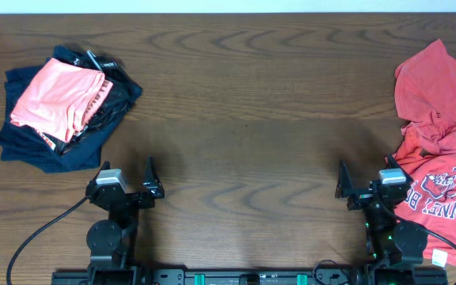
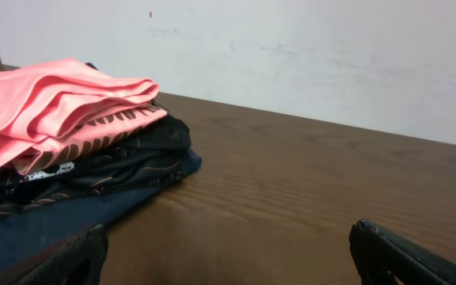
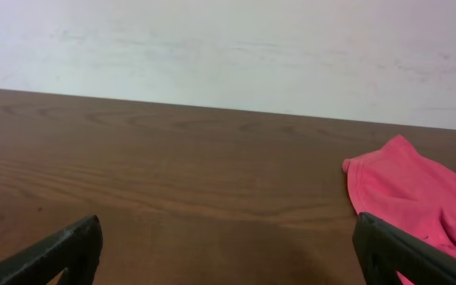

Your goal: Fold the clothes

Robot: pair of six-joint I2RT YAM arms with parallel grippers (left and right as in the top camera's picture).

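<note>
pink shirt (image 1: 54, 99): folded, on top of dark clothes (image 1: 38, 146), far left on counter (image 1: 244, 119) | red shirt (image 1: 438, 150): loose, at right edge | left gripper (image 1: 127, 178): wide open, holding nothing | right gripper (image 1: 368, 178): wide open, holding nothing

Light: even, diffuse room light from above washes the tabletop (image 1: 244, 95); a mild sheen sits mid-table.
Shadows: faint, soft-edged smudges fall just ahead of both arms (image 1: 113, 214).
Overhead view: sharp, wood grain crisp to every edge.
Wrist views: dimmer, slightly soft; the pale wall (image 2: 291, 47) reads bright, and the dark fingers (image 2: 418, 257) blur in the bottom corners.
</note>
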